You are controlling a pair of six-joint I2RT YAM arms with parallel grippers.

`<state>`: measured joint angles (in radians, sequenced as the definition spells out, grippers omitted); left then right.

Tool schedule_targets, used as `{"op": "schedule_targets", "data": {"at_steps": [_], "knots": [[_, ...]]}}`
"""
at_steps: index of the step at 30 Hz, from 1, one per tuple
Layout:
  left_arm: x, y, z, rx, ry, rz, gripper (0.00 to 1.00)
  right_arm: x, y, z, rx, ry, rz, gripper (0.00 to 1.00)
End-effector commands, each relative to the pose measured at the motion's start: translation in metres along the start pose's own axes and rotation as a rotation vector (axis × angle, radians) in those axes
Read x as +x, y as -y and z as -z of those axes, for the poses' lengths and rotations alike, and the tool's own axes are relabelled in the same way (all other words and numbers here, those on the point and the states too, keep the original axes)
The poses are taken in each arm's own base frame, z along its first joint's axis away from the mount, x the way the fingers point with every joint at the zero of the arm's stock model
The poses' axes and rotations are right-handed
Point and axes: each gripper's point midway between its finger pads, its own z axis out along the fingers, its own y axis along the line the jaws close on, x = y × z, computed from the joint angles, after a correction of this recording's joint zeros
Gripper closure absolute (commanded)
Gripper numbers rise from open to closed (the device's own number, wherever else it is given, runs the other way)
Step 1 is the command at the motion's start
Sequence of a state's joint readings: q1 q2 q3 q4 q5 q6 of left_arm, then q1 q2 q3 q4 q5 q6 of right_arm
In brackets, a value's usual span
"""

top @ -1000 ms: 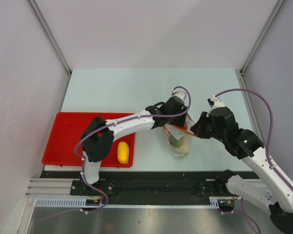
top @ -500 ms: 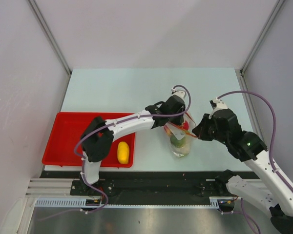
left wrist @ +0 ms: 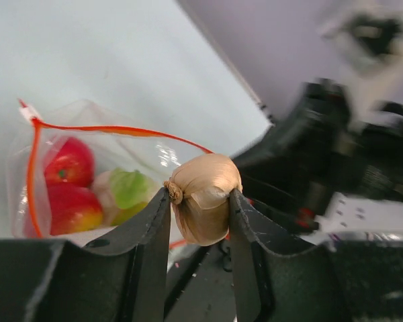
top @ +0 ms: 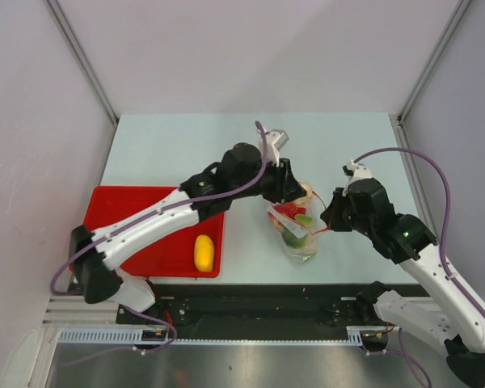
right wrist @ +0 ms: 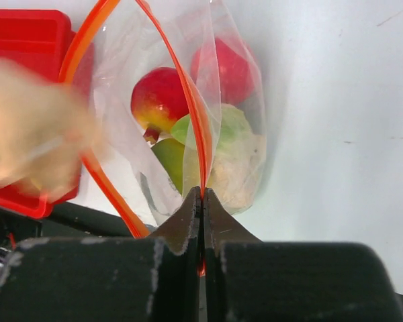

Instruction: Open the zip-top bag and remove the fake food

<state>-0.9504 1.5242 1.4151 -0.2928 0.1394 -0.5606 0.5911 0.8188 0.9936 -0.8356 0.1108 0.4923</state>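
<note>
The clear zip-top bag [top: 297, 236] stands open on the table, its red zip strip [right wrist: 188, 100] spread wide. My right gripper [top: 329, 223] is shut on the strip at the bag's right rim [right wrist: 202, 196]. My left gripper [top: 301, 194] is just above the bag's mouth and is shut on a whitish-beige lumpy piece [left wrist: 203, 198], clear of the bag. In the bag [left wrist: 87, 174] lie two red balls [left wrist: 70, 161] [right wrist: 162, 94] and a green piece [left wrist: 131, 188] [right wrist: 171, 157]. The yellow oval [top: 203, 253] lies on the red tray.
A flat red tray [top: 121, 222] sits at the table's near left, with the yellow oval at its right end. Grey walls close in the table at the back and on both sides. The left arm stretches over the tray's right part.
My left gripper has come up out of the bag with the beige piece. My right gripper has kept its hold on the strip.
</note>
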Motion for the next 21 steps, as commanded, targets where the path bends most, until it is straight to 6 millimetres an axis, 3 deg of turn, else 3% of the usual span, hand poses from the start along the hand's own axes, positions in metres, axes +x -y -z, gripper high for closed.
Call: {"op": "schedule_targets", "data": {"at_steps": [1,3,4,6,7,9,10,12,13,17,21], "knots": [[-0.018,0.041,0.050,0.174,0.072,0.020,0.62,-0.022,0.005,0.003,0.030,0.078,0.034,1.00],[-0.009,0.029,0.062,0.124,0.064,0.023,0.60,-0.022,0.007,0.001,0.039,0.078,0.038,1.00],[-0.013,0.022,0.082,0.083,0.097,0.022,0.60,-0.023,0.009,0.001,0.043,0.078,0.033,1.00],[-0.006,-0.002,0.097,0.002,0.112,0.032,0.59,-0.023,0.011,0.000,0.050,0.076,0.037,1.00],[-0.008,-0.012,0.118,-0.048,0.150,0.042,0.59,-0.023,0.011,0.000,0.046,0.075,0.042,1.00],[0.006,-0.048,0.136,-0.164,0.164,0.101,0.57,-0.023,0.014,0.000,0.052,0.075,0.051,1.00],[0.023,-0.069,0.154,-0.248,0.157,0.161,0.56,-0.023,0.015,0.000,0.055,0.074,0.053,1.00],[0.033,-0.111,0.176,-0.414,0.197,0.251,0.53,-0.024,0.017,0.000,0.063,0.077,0.055,1.00],[0.051,-0.125,0.190,-0.470,0.199,0.306,0.52,-0.024,0.019,0.000,0.066,0.077,0.053,1.00],[0.071,-0.161,0.202,-0.580,0.260,0.352,0.50,-0.025,0.020,0.001,0.061,0.077,0.032,1.00],[0.094,-0.189,0.191,-0.683,0.212,0.368,0.48,-0.028,0.018,0.001,0.049,0.086,0.021,1.00]]}}
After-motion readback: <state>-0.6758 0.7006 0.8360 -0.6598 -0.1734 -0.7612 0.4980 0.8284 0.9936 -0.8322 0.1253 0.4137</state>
